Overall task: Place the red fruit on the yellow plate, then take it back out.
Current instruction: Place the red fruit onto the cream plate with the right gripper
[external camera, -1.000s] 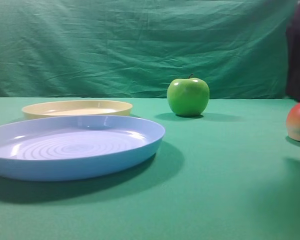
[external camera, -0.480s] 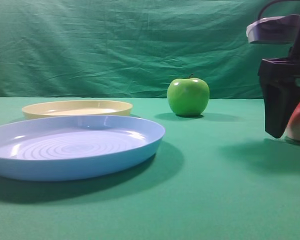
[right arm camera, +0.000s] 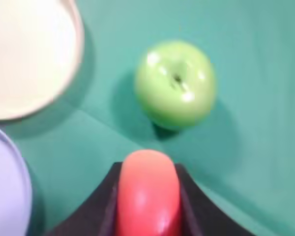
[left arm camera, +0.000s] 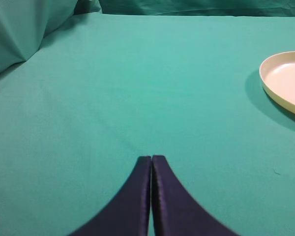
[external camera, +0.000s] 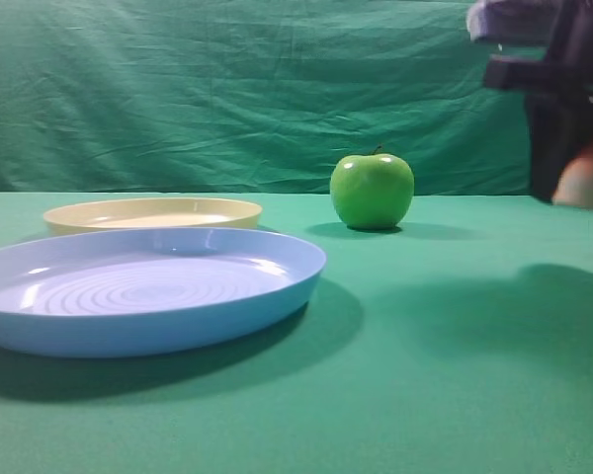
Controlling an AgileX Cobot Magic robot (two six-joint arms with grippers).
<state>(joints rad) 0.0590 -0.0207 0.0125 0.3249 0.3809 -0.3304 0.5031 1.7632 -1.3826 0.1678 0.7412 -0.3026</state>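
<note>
Right fingers [right arm camera: 147, 196] clamp the unlabelled red fruit [right arm camera: 147, 194] aloft.

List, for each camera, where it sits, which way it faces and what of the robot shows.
Exterior high: low at table level, facing the backdrop across the blue plate; right gripper at right edge.
Left wrist: above the shut left gripper, facing bare cloth.
Right wrist: looking down past fingers gripping the red fruit.
Shared: yellow plate in all three; green apple in exterior and right wrist.
</note>
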